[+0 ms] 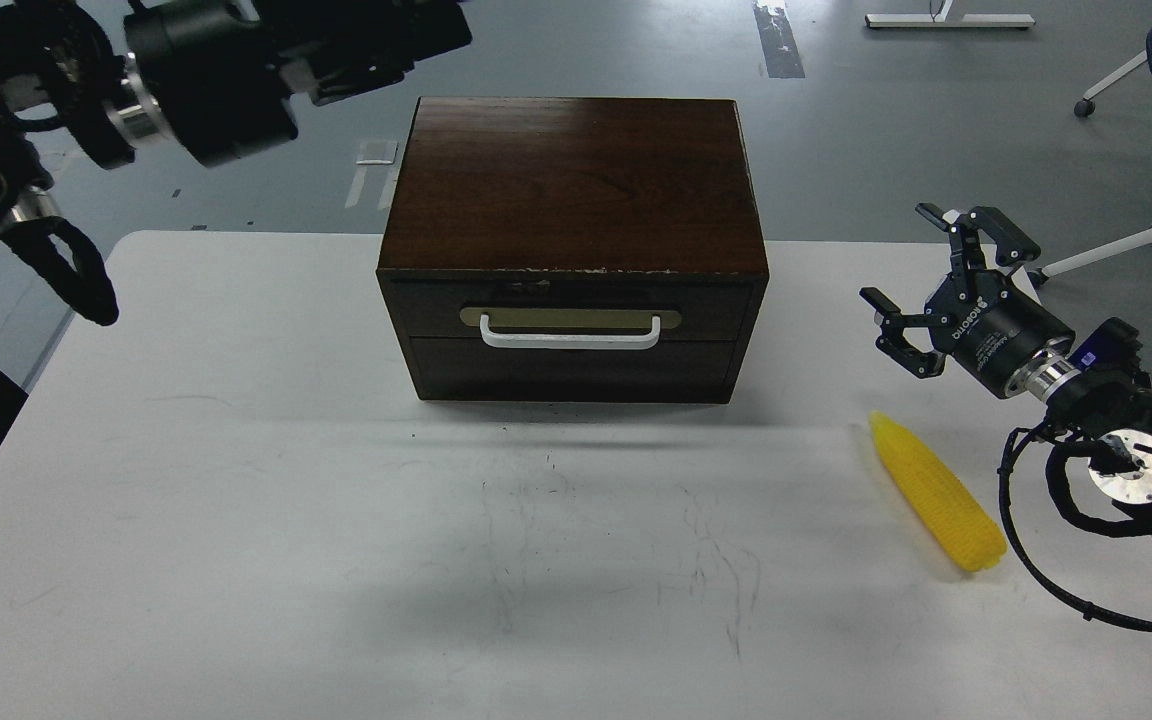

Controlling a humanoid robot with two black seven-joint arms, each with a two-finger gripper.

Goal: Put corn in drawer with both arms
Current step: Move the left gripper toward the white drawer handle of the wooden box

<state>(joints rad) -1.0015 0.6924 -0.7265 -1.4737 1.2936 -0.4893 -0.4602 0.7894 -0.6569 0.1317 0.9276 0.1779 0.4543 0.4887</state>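
Observation:
The yellow corn [936,492] lies on the white table [236,450] at the right, its tip pointing toward the cabinet. The dark brown drawer [416,305] is closed in its wooden cabinet [573,170], with the white bar handle [571,340] facing me. My right gripper [894,252] is open and empty, hovering above the table behind the corn and to the right of the cabinet. My left gripper [406,45] is raised high at the top left, above the cabinet's back left corner. It looks dark and blurred, so its fingers cannot be told apart.
Office chair legs [1126,250] stand on the grey floor beyond the table's right rear corner. The table's front edge is close to me and its left edge runs along a dark gap.

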